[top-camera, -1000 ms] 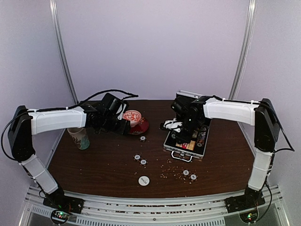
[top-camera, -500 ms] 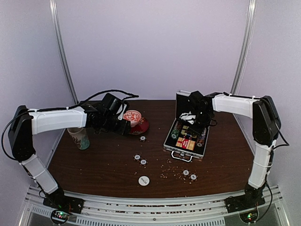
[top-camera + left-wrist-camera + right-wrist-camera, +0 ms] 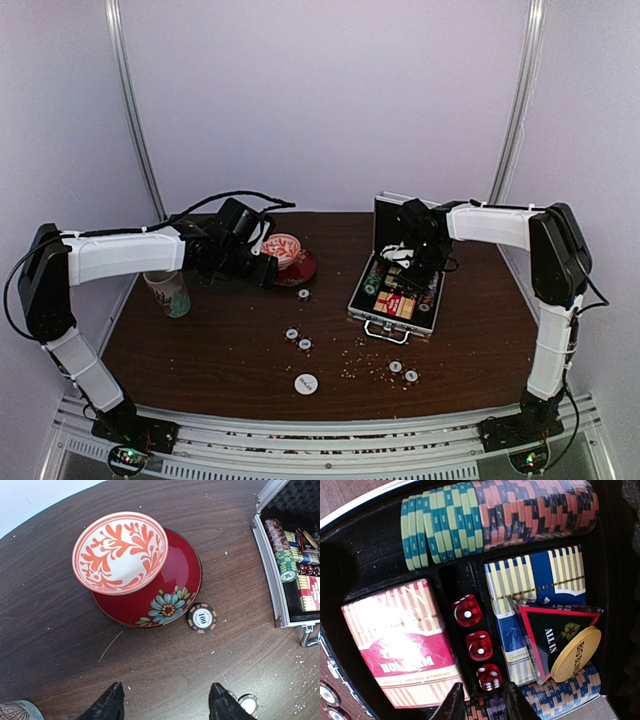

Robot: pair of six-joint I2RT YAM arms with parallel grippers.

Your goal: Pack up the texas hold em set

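The silver briefcase (image 3: pixel 362 304) lies open at the right, lid up. In the right wrist view it holds rows of poker chips (image 3: pixel 440 525), a red-yellow card box (image 3: pixel 402 645), three red dice (image 3: pixel 479 646) and a blue card box (image 3: pixel 530 605). My right gripper (image 3: pixel 408 258) hovers over its inside, fingers slightly apart and empty (image 3: pixel 482 706). Loose chips (image 3: pixel 291 334) and a white disc (image 3: pixel 306 382) lie on the table. My left gripper (image 3: pixel 268 268) is open and empty (image 3: pixel 167 702), low over the wood, a "100" chip (image 3: pixel 202 618) just ahead and another chip (image 3: pixel 248 703) beside its right finger.
A red-white bowl (image 3: pixel 120 552) sits on a red saucer (image 3: pixel 172 587) just ahead of the left gripper. A patterned paper cup (image 3: pixel 172 293) stands at the left under the left arm. Two more chips (image 3: pixel 403 371) and small specks lie in front of the briefcase.
My right gripper has moved from the briefcase's left edge to the right and back, over the inside of the case. The left arm has not moved.
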